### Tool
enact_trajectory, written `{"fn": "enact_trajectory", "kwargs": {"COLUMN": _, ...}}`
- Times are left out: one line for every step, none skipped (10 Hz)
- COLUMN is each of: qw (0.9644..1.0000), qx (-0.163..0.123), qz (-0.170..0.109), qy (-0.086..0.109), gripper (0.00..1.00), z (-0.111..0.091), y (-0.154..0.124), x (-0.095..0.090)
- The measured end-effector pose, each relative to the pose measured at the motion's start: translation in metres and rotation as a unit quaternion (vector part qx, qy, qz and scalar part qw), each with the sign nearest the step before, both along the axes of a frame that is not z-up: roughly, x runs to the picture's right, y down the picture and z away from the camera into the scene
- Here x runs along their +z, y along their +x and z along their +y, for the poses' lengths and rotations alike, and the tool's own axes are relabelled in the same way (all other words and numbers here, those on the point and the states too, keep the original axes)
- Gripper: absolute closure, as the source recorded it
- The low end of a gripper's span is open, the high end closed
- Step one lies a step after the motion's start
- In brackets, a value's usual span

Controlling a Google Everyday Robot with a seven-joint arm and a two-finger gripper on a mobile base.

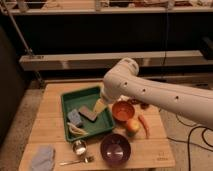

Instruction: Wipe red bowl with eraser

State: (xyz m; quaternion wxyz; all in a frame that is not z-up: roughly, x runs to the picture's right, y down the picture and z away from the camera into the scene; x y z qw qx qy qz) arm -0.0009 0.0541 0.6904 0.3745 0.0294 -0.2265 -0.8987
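A: How does the eraser (90, 114) look?
B: Flat, brownish-grey, darker on top; it lies in the green tray (72, 100) beside a blue sponge (75, 117); the gripper (100, 105) hangs just above its right end, jaws spread, empty; the red bowl (123, 111) sits right of the tray.

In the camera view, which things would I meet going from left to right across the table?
Grey cloth → blue sponge → eraser → red bowl → carrot. The hand hovers over the green tray, just right of the eraser.
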Motion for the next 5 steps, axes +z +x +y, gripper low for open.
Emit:
{"fn": "enact_trajectory", "kwargs": {"qw": 1.0000, "qx": 0.001, "qz": 0.001, "qy": 0.000, "gripper": 0.20, "z": 0.0001, "y": 0.0009, "x": -0.0001}}
{"fn": "enact_trajectory", "kwargs": {"qw": 1.0000, "qx": 0.001, "qz": 0.002, "qy": 0.000, "gripper": 0.20, "z": -0.0002, "y": 0.0027, "x": 0.0003}}
{"fn": "enact_trajectory", "kwargs": {"qw": 1.0000, "qx": -0.001, "qz": -0.001, "qy": 0.000, "gripper": 0.20, "z": -0.0004, "y": -0.0003, "x": 0.0005}}
{"fn": "enact_trajectory", "kwargs": {"qw": 1.0000, "qx": -0.003, "qz": -0.004, "qy": -0.001, "gripper": 0.20, "z": -0.0007, "y": 0.0002, "x": 0.0014}}
{"fn": "enact_trajectory", "kwargs": {"qw": 0.9998, "qx": -0.012, "qz": -0.015, "qy": -0.003, "gripper": 0.20, "z": 0.0000, "y": -0.0007, "x": 0.0039}}
